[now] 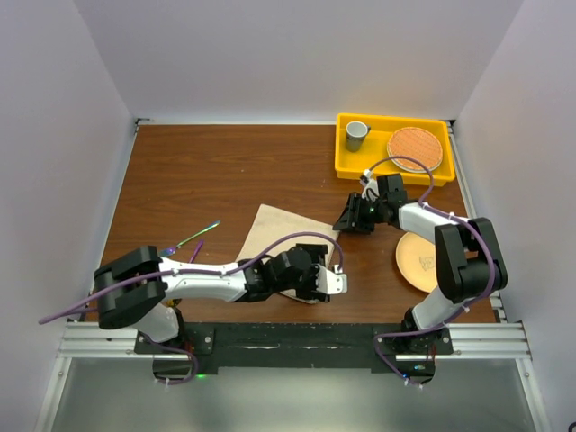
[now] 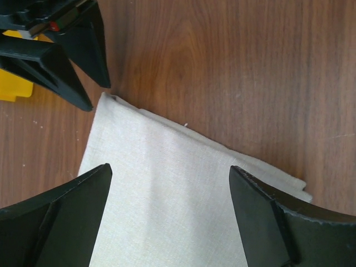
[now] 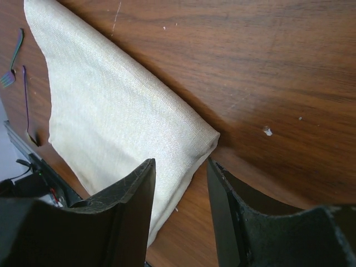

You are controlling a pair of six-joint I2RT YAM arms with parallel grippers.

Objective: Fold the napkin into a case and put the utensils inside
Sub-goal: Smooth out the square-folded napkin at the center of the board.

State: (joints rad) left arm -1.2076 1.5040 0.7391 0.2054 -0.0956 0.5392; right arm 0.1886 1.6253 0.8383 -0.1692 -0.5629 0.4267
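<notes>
Bare counter (image 1: 207, 171) behind napkin (image 1: 279, 229), wide passage; tray (image 1: 346, 166) blocks far right corner; fork (image 1: 198, 236) left, plate (image 1: 414, 261) right of napkin.

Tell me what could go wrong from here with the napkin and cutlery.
1. The left gripper and right gripper are both open, so the folded napkin lies unheld; its layers may spring apart.
2. The right gripper sits at the napkin's corner and could snag only one layer.
3. The fork and spoon lie flat and thin, left of the napkin; a grasp may slip.
</notes>
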